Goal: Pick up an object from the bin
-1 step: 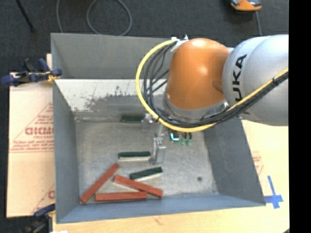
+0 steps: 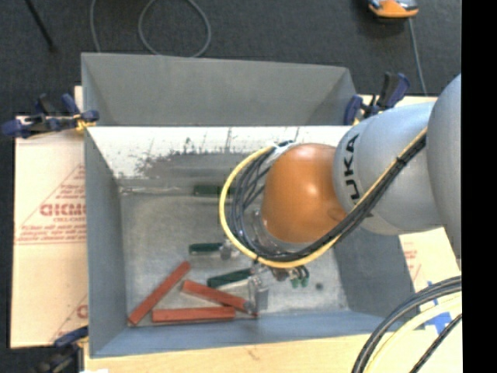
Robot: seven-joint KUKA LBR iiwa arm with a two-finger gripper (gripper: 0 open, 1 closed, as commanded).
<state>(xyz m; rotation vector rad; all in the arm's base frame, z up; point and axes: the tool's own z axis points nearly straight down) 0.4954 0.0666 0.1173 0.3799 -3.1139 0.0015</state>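
My gripper (image 2: 259,288) pokes out below the arm's orange cover, low in the front middle of the bin. Its tip is right beside the right end of a short red-brown stick (image 2: 211,293) and a dark green marker-like piece (image 2: 229,278). A second red-brown stick (image 2: 194,315) lies flat along the front wall, ending just under the gripper. A small green bit (image 2: 296,281) lies to the gripper's right. I see nothing held by the gripper.
A longer red-brown stick (image 2: 159,292) lies slanted at the front left. Another dark green piece (image 2: 206,248) sits mid-floor, and a third (image 2: 207,190) lies near the back wall. The arm and its cables cover the bin's right half.
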